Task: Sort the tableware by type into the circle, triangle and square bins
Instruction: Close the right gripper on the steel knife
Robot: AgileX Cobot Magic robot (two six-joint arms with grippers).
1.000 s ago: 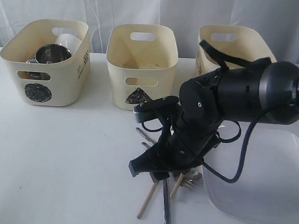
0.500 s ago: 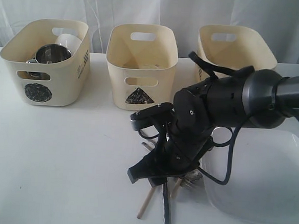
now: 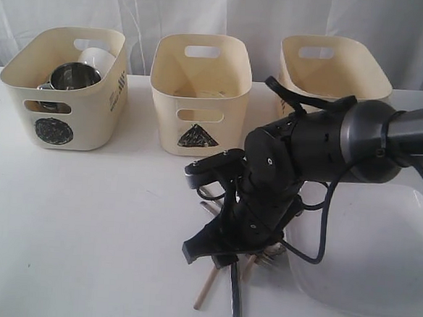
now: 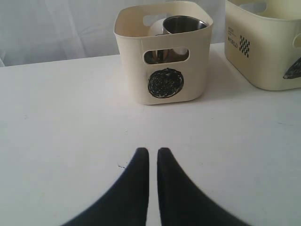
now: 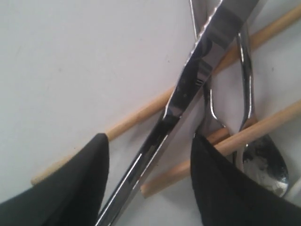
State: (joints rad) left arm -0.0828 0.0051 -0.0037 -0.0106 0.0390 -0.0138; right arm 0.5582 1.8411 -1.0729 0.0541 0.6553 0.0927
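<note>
My right gripper [image 3: 223, 250] hangs low over the cutlery pile at the table's front, open, its jaws [image 5: 149, 139] on either side of the steel knife [image 5: 188, 94] without closing on it. Under the knife lie two wooden chopsticks [image 5: 141, 113] [image 5: 263, 129], a spoon [image 5: 263, 165] and what looks like a fork [image 5: 210, 108]. The knife's end [image 3: 235, 298] and one chopstick [image 3: 206, 289] stick out below the gripper. The white plate [image 3: 379, 250] lies at the right. The circle bin [image 3: 62, 112] holds a steel mug [image 3: 75, 76] and a white bowl [image 3: 95, 56]. My left gripper [image 4: 153, 150] is shut and empty above bare table.
The triangle bin [image 3: 198, 107] stands at the back middle and a third bin [image 3: 327, 65] at the back right, its front mark hidden by my right arm. The left wrist view shows the circle bin [image 4: 164, 70] ahead and the triangle bin [image 4: 263, 47] beside it.
My right arm has dropped lower over the cutlery, then nearly stopped. The left gripper has not moved.
</note>
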